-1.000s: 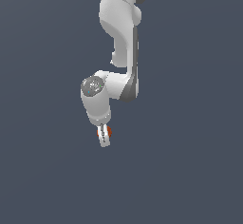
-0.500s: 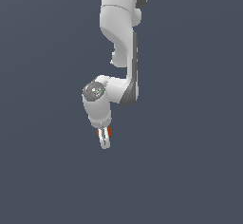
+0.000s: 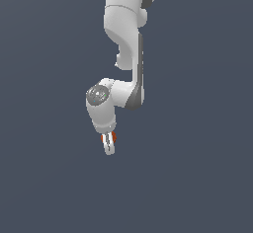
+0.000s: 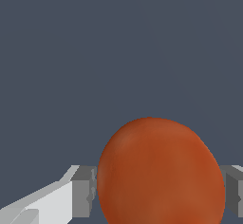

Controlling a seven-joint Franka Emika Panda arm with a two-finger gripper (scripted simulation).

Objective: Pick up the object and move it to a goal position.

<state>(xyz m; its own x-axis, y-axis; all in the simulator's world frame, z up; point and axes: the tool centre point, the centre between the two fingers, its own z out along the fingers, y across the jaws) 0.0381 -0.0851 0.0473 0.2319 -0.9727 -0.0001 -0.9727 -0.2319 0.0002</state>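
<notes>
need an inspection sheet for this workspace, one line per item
surface: plain dark grey-blue ground all around; no table edge or marking seen
job's things: small orange-red ball sits between the fingers of the end effector, pads against its two sides in the wrist view; only slivers of orange show in the exterior view
goal position: no marker seen
clutter: nothing seen
grippers: white end effector shut on the ball, pointing downward below the bent white arm
cables: nothing seen
surroundings: uniform dark backdrop, nothing else seen
</notes>
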